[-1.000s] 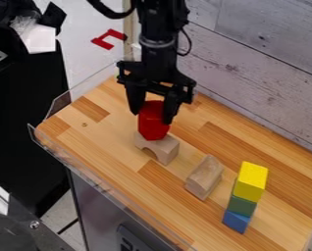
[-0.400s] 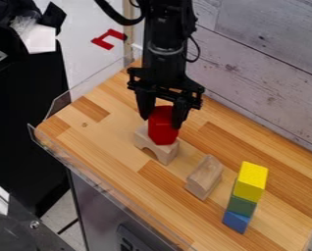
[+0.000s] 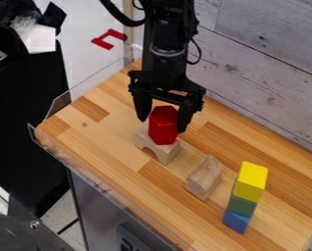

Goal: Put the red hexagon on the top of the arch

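Releasing the hexagon (image 3: 163, 126) looks like your step in hand: it stands upright on the arch (image 3: 167, 153), your jaws sit parted a little wider than it, gripping nothing, so lift straight up without nudging it.

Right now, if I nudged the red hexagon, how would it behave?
The red hexagon would probably tip or slide off, standing tall on the narrow arch. Its flat sides suggest little rolling, and crisp edges suggest stiffness.
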Robot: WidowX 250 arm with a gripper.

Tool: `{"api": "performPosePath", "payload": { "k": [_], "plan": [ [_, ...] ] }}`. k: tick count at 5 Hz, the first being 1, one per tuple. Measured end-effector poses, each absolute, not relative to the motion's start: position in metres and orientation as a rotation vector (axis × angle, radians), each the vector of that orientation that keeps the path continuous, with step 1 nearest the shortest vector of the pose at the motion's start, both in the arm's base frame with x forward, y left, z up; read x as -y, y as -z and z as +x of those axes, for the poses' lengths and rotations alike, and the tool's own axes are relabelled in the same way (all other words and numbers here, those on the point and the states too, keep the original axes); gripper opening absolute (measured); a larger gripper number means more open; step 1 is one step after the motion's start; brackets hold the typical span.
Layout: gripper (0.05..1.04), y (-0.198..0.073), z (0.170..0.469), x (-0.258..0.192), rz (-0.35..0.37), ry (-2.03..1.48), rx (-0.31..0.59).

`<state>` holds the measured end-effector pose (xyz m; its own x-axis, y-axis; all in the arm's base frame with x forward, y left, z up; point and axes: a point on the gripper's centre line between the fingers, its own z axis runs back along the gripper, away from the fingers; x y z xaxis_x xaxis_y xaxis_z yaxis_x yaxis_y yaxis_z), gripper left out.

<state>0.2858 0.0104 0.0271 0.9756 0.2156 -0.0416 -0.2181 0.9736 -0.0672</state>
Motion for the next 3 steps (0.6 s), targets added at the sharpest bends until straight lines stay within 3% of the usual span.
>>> {"api": "performPosePath", "payload": {
  "k": [1, 2, 3],
  "plan": [
    [0.999, -0.027, 0.286, -0.011, -0.080, -0.233, -0.035],
    [0.999, -0.052, 0.286, -0.009, -0.114, -0.245, 0.023],
    [0.999, -0.104, 0.273, -0.012, -0.114, -0.253, 0.172]
  ]
}}
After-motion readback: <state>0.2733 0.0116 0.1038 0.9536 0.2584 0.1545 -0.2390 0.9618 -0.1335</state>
